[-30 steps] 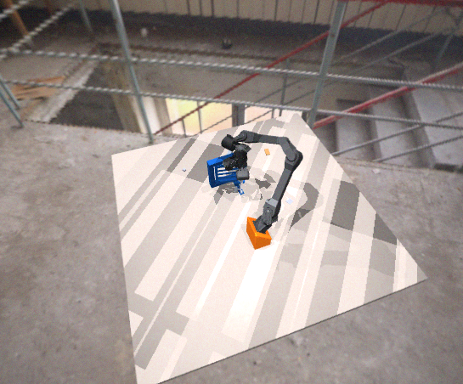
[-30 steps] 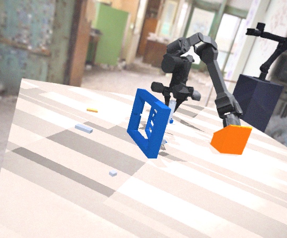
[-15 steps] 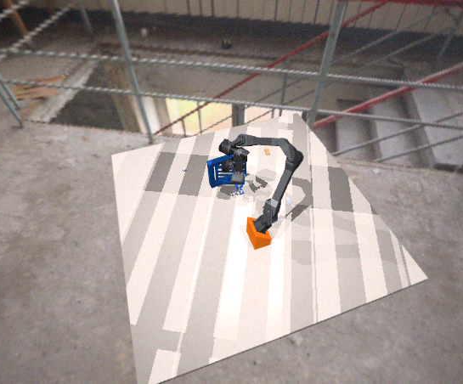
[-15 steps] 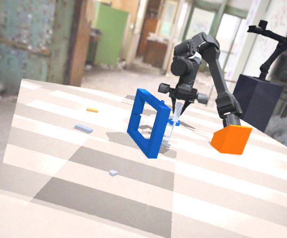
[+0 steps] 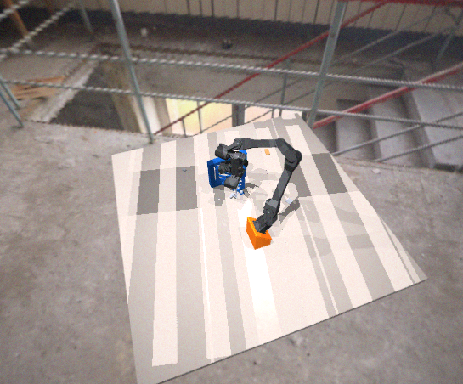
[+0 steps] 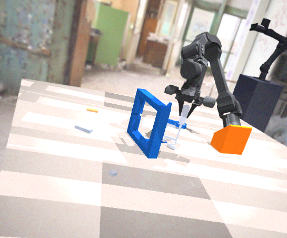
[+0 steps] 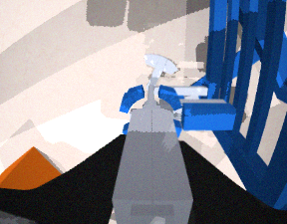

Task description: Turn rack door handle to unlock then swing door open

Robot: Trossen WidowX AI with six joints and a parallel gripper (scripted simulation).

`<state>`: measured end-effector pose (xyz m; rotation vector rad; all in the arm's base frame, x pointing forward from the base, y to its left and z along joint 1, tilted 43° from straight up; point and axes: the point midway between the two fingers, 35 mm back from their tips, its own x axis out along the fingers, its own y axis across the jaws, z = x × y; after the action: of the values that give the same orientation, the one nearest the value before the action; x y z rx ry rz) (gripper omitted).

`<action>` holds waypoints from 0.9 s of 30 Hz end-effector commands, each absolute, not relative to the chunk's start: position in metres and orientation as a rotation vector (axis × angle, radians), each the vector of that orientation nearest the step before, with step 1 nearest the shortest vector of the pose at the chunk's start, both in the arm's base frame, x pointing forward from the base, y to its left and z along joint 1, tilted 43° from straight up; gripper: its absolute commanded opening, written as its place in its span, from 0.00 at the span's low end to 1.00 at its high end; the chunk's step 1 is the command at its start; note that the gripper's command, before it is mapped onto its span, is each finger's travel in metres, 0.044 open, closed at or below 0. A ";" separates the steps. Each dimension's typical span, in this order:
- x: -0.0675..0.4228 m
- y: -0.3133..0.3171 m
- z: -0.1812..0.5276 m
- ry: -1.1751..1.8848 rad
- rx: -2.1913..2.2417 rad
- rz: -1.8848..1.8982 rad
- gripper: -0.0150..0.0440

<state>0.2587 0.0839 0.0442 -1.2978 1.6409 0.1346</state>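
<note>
The black two-finger gripper (image 6: 186, 110) is partly open, closed around the pale grey upright handle (image 6: 185, 111) (image 7: 152, 168). The blue barred door (image 7: 248, 54) stands beside the fingers. I cannot read any writing on them.

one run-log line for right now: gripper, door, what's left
gripper: shut on grey upright handle | blue barred door: swung out of blue square frame, angle unclear | left: finish opening if short, release, clear

Pincer (image 5: 235, 194) (image 6: 185, 116) (image 7: 150, 144) clamped shut on handle, pointing down.
</note>
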 end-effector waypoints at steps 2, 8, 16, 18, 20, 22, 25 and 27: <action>0.255 0.089 0.039 1.621 -1.223 0.052 0.29; 0.248 0.097 0.031 1.606 -1.153 -0.021 0.29; 0.241 0.108 0.020 1.583 -1.059 -0.115 0.29; 0.239 0.110 0.017 1.577 -1.036 -0.138 0.29; 0.238 0.113 0.015 1.571 -1.013 -0.160 0.29; 0.236 0.116 0.012 1.564 -0.989 -0.184 0.29; 0.234 0.121 0.007 1.552 -0.950 -0.221 0.29; 0.233 0.124 0.004 1.545 -0.925 -0.244 0.29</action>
<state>0.2335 0.1203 0.0080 -0.9805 1.5599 -0.1943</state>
